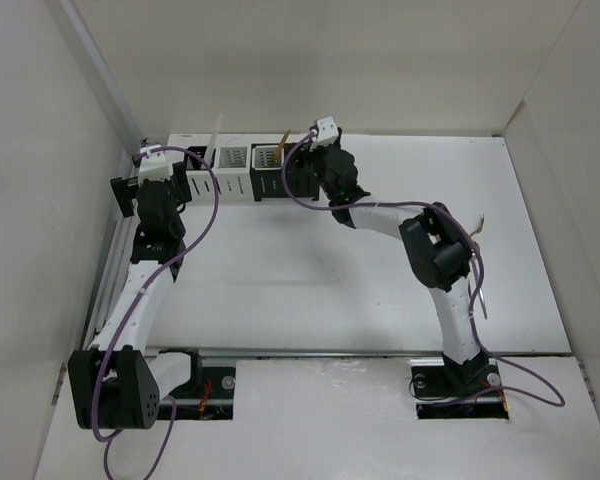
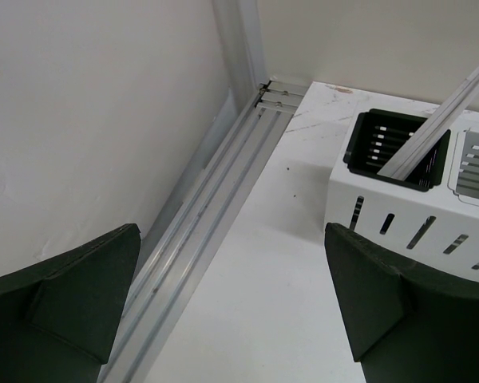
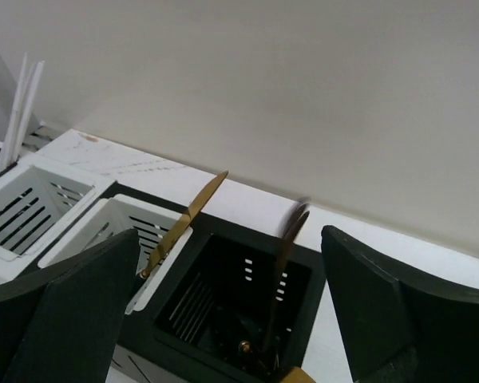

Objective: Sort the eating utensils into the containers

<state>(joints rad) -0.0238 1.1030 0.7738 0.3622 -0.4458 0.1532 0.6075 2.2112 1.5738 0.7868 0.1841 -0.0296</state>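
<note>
Two snag risks noted. The right gripper (image 3: 227, 267), jaws spread wide and empty, hangs just above the black square slotted caddy (image 3: 215, 311) at the far edge of the white table (image 1: 380, 290). The dark-handled slim utensil (image 3: 286, 255) standing in that caddy leans up between the fingers, so a sideways swing on retreat could catch it and tip it out. The gold flat-handled utensil (image 3: 184, 215), leaning at the wall shared with the neighbouring white slotted caddy (image 3: 104, 215), could be clipped the same way. I cannot tell which compartment holds it.

Right arm: reached forward, elbow bent, wrist about level.

Left gripper (image 2: 231, 239): jaws spread, empty, raised near the far left corner. Thin white sticks (image 2: 439, 120) lean in the black-lined white caddy (image 2: 383, 215) beyond.
</note>
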